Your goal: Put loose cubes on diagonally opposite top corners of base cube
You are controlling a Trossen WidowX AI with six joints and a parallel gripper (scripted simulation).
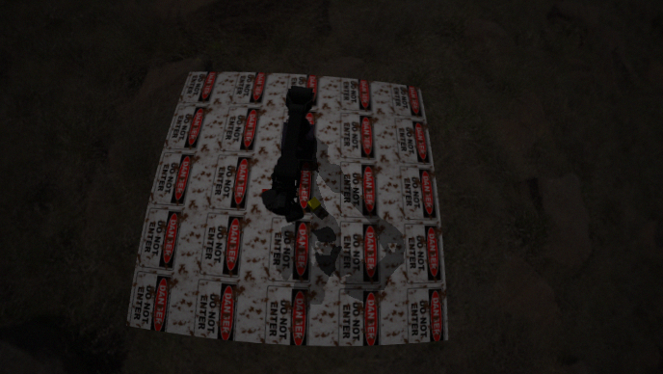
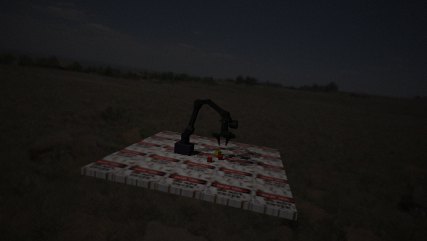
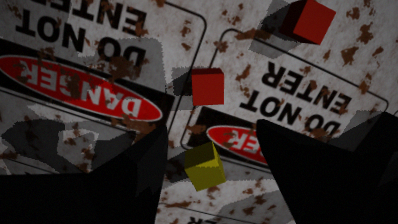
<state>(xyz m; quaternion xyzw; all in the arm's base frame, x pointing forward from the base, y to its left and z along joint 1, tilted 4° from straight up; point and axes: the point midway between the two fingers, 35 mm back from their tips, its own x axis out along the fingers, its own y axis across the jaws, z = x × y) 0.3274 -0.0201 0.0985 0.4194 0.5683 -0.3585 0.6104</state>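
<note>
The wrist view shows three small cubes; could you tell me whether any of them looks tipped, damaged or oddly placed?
Nothing stands out. The yellow cube and both red cubes sit flat, apart and whole on the sign-printed surface.
</note>
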